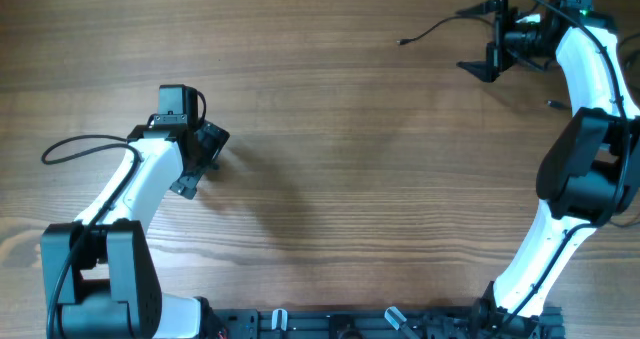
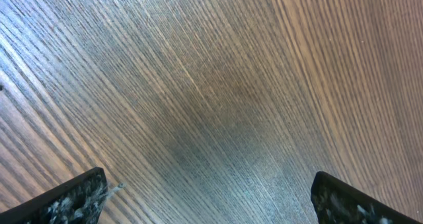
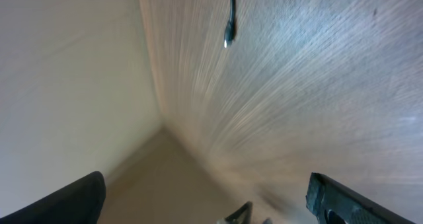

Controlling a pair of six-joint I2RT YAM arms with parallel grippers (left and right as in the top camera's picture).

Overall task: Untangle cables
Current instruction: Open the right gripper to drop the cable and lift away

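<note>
Two arms work at one wooden surface (image 1: 330, 179), and one thin dark cable (image 1: 432, 29) can be made out clearly. It lies near the far right corner of the surface. Its plug tip points left and slightly toward the near edge, and the strand runs back to the upper finger of the right end effector (image 1: 478, 41). Whether it touches that finger cannot be told from overhead. A small dark speck (image 1: 552, 105) near the right edge is too small to identify.

The right end effector is released, its two fingers spread wide with nothing between them. The left end effector (image 1: 208, 159) sits toward the left edge, about midway between the near and far edges, and is also released and holding nothing.

Only the overhead view shows both arms and where the cable lies on the surface. The right wrist view shows the cable's free end up close, a bright metallic tip hanging at the top of the frame, well apart from the two dark fingers (image 3: 66, 201) at the bottom corners. The left wrist view shows only bare wood grain between its own two fingers (image 2: 73, 197), with no cable.

The surface is pale brown wood with long straight grain and a faint sheen. A plain beige wall (image 3: 66, 72) stands beyond the surface's edge in the right wrist view. A dark rail (image 1: 340, 324) carrying the arm bases runs along the near edge.
</note>
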